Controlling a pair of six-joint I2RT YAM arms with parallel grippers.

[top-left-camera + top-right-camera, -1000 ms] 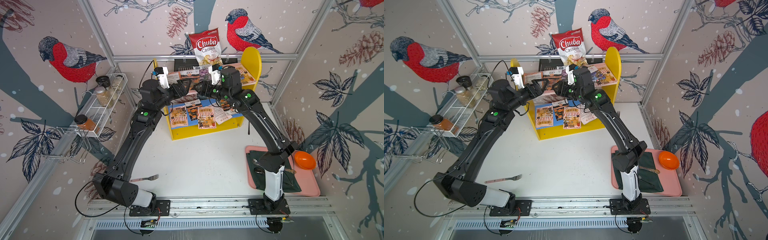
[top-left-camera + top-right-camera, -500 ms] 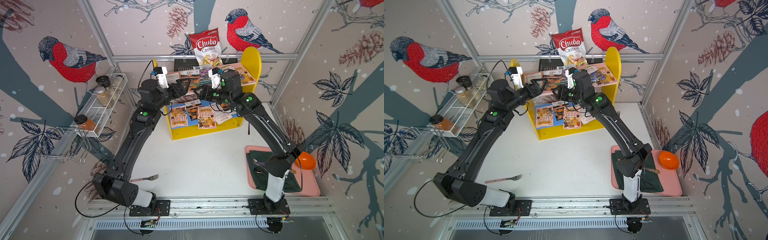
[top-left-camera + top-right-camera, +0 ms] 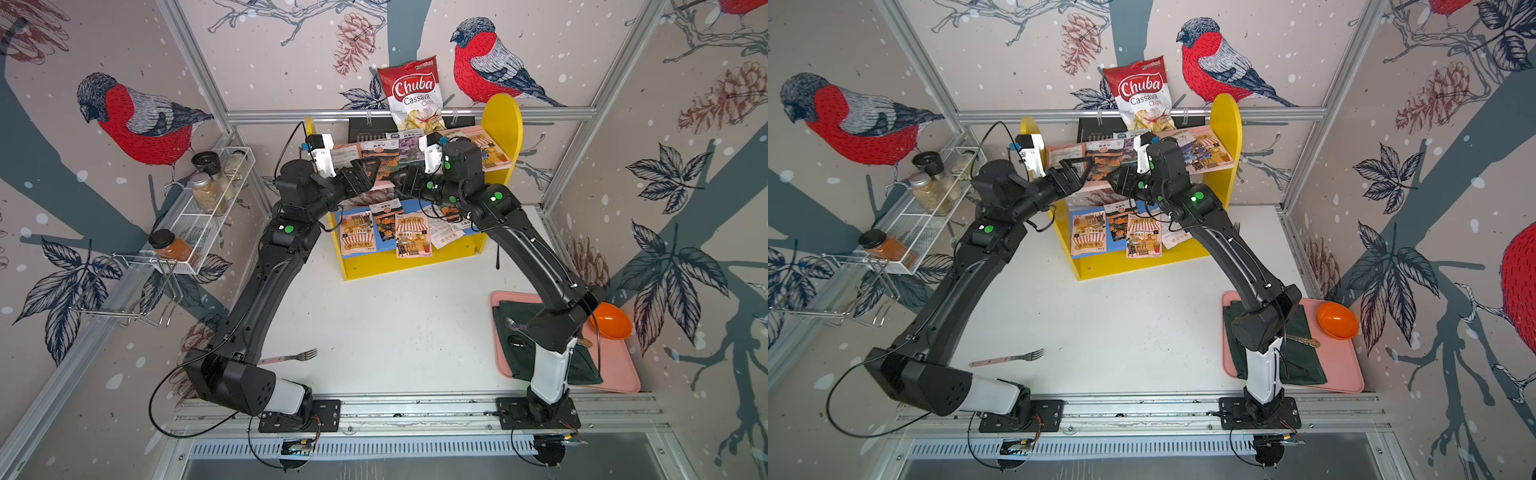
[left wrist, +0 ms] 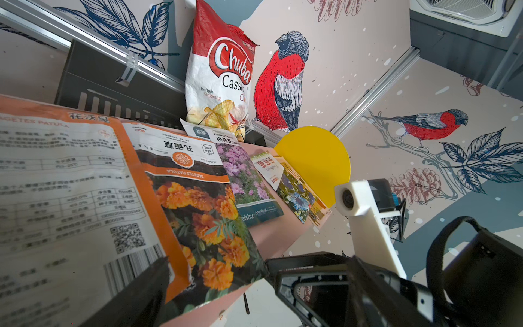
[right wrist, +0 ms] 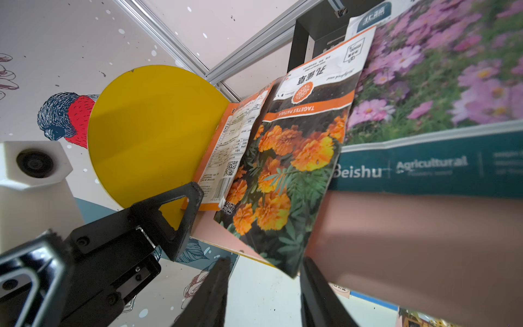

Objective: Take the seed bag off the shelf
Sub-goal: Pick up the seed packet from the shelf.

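The shelf (image 3: 503, 120) stands at the back, with yellow sides, a pink upper board and a blue lower board. Several seed bags lie on the upper board. A marigold seed bag (image 5: 285, 175) (image 3: 380, 160) hangs over its front edge. My right gripper (image 5: 266, 286) (image 3: 405, 180) is open at that edge. The bag's lower corner lies between its fingertips, close to one finger, and a gap shows on both sides. My left gripper (image 4: 216, 271) (image 3: 365, 174) is open wide just left of it. One of its fingers (image 5: 181, 203) rests against the neighbouring orange-and-white bag.
More seed bags (image 3: 386, 230) lie on the lower board. A Chuba chips bag (image 3: 413, 95) leans behind the shelf. A white wire spice rack (image 3: 208, 208) holds jars on the left wall. A fork (image 3: 291, 356) lies front left, and a pink tray (image 3: 615, 374) with an orange bowl (image 3: 611, 320) front right.
My right gripper's jaws have narrowed around the marigold bag's corner, and that arm's lower links have shifted slightly right. The left arm has stayed put.
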